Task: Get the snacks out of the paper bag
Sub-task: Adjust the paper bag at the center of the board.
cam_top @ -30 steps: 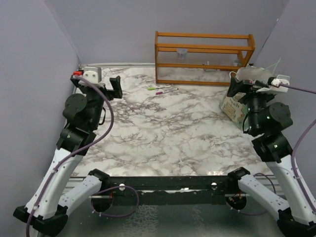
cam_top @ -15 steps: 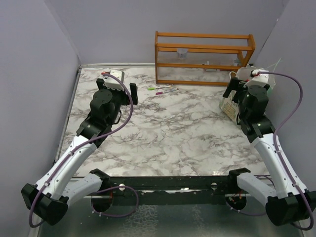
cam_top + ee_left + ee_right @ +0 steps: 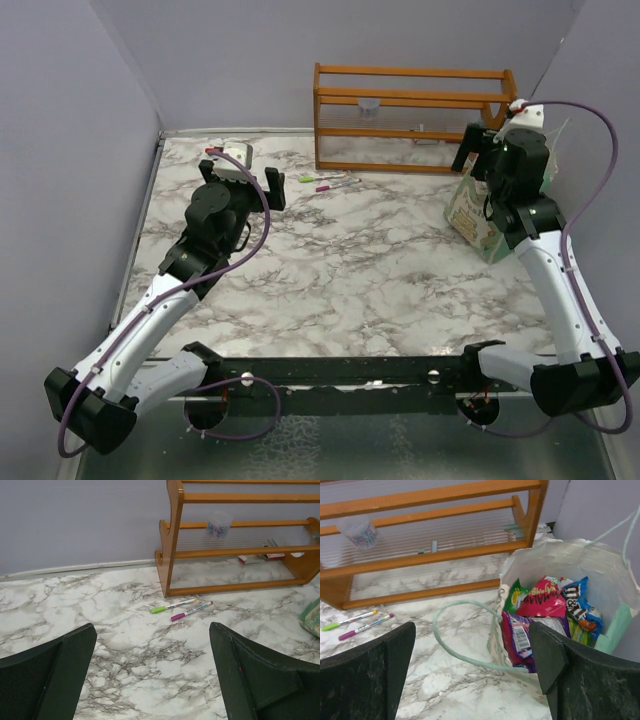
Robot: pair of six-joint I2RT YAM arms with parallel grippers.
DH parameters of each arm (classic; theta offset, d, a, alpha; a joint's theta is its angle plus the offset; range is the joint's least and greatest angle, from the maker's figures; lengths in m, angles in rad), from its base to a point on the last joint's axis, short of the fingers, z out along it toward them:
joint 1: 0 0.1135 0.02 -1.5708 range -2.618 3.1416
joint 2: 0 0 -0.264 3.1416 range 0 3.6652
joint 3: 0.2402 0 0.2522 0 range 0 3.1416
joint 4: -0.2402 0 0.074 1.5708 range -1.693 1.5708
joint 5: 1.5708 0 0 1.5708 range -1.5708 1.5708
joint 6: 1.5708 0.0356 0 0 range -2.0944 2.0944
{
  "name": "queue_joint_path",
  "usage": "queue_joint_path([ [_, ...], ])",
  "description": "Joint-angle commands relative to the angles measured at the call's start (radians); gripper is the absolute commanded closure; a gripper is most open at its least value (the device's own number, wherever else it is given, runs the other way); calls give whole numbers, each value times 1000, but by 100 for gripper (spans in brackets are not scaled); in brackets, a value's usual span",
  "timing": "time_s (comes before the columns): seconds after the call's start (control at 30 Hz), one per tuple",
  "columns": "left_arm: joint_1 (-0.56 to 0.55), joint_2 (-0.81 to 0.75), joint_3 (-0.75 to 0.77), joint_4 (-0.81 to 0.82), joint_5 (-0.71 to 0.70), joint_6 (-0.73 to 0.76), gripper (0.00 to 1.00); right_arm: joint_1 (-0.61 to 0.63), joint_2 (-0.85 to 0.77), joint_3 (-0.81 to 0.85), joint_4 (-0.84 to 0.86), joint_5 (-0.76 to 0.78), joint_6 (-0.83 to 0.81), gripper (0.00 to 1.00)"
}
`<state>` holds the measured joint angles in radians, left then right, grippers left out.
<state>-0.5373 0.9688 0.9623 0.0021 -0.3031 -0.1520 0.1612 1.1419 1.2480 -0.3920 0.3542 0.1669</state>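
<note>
The paper bag [image 3: 476, 216] stands upright at the table's right edge, mint-green and cream, its mouth open. In the right wrist view I look down into the bag [image 3: 546, 555] and see several snacks: a pink-red packet [image 3: 546, 600], a purple one [image 3: 520, 636], a blue one [image 3: 578, 605] and a green one [image 3: 512, 598]. One string handle [image 3: 451, 645] loops out to the left. My right gripper [image 3: 481, 152] [image 3: 471, 630] hangs open above the bag's left rim, holding nothing. My left gripper [image 3: 243, 180] [image 3: 152, 630] is open over bare marble at the back left.
An orange wooden rack [image 3: 412, 115] stands against the back wall, with a small cup [image 3: 219, 524] on its shelf. A green pen [image 3: 172, 606] and a pink pen [image 3: 190, 611] lie in front of the rack. Grey walls close in on both sides.
Both arms have come down a little, already reaching out over the table. The right gripper sank and moved back over the bag's mouth. The left gripper swung right towards the pens.
</note>
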Motion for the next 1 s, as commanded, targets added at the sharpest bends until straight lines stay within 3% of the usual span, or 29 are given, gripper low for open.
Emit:
queue_joint_path([
  [0.0, -5, -17, -14, 49, 20, -24, 1, -9, 67, 112, -127, -117, -13, 10],
  [0.1, -5, -17, -16, 48, 12, -38, 1, -10, 75, 132, -144, -184, -22, 21],
  [0.43, -6, -2, -16, 47, 19, -58, 1, -11, 132, 137, -132, -173, -93, 29],
  [0.63, -6, 5, -17, 47, 21, -62, 1, -11, 176, 155, -120, -240, -108, 48],
  [0.7, -6, 7, -17, 47, 21, -62, 1, -11, 180, 150, -107, -247, -109, 49],
  [0.8, -6, 11, -17, 47, 21, -62, 1, -10, 185, 142, -91, -264, -118, 63],
  [0.87, -7, 14, -17, 46, 18, -63, 1, -10, 185, 134, -81, -279, -121, 80],
  [0.97, -6, 19, -14, 42, 27, -63, 1, -10, 172, 116, -63, -320, -123, 98],
])
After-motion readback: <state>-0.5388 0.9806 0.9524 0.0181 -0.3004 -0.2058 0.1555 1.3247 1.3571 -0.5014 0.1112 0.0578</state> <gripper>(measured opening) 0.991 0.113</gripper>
